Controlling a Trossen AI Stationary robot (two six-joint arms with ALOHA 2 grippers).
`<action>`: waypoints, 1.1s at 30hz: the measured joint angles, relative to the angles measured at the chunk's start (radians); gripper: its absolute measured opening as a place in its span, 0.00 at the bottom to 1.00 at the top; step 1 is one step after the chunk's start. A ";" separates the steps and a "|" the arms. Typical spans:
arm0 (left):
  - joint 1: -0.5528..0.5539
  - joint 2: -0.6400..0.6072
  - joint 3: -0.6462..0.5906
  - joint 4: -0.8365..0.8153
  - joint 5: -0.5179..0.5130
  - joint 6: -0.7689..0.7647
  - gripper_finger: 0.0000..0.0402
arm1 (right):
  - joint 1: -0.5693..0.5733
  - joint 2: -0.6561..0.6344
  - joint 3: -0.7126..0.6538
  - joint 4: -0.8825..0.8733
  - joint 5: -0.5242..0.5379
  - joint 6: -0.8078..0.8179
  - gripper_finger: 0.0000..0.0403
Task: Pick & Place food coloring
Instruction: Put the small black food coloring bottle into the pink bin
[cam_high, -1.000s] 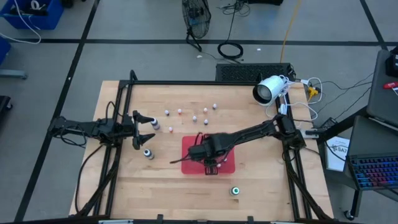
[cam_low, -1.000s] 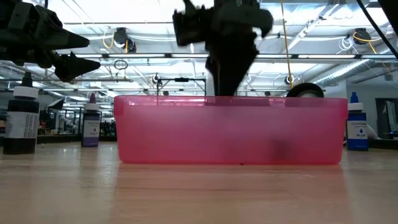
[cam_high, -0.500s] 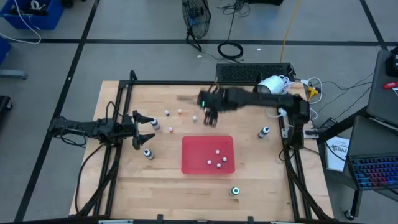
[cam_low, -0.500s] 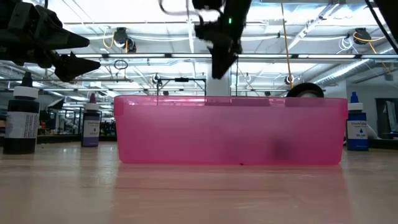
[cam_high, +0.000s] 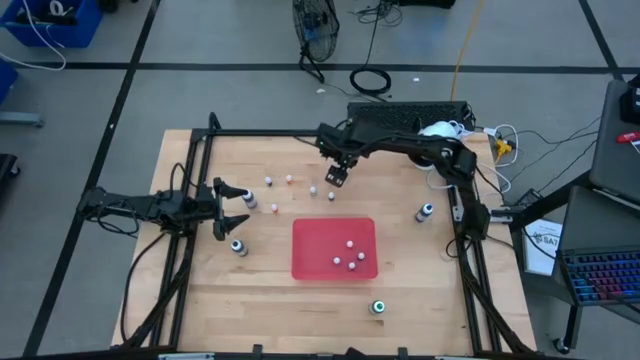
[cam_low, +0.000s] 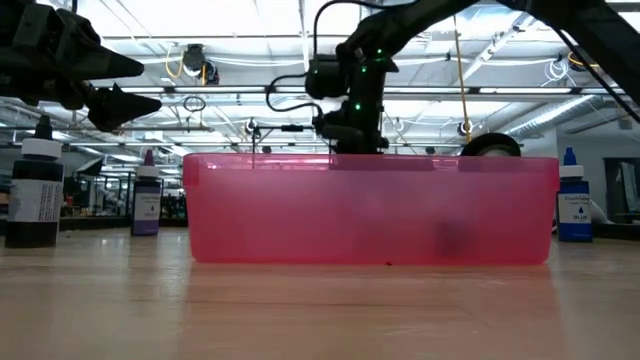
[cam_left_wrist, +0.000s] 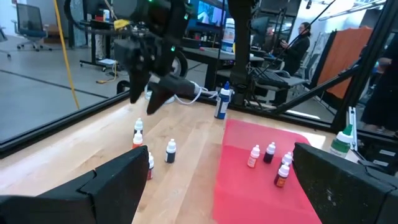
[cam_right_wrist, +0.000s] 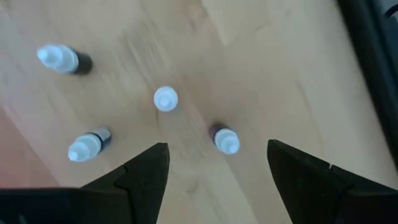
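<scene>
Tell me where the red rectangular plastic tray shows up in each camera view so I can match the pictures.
High view: the red rectangular plastic tray lies at the table's centre.
Low view: its translucent pink front wall fills the middle of the picture.
Left wrist view: its red floor sits right of centre.
Right wrist view: only a reddish strip at the lower left edge, possibly the tray.
Shared landmark: the small bottles in the tray, also in the left wrist view.

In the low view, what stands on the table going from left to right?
Black-capped bottle → purple-capped bottle → red tray → blue-capped bottle. Above them hang the left gripper, at the left, and the right gripper, behind the tray's rim.
</scene>
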 joint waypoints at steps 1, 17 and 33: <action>0.000 0.000 0.000 0.001 0.000 0.000 0.98 | 0.000 0.010 0.000 -0.003 0.000 -0.001 0.64; 0.000 0.000 0.000 0.001 0.000 0.000 0.98 | -0.028 0.079 0.000 -0.008 -0.003 0.009 0.63; 0.000 0.000 0.000 0.001 0.000 0.000 0.98 | -0.059 0.079 -0.084 0.067 -0.056 0.029 0.63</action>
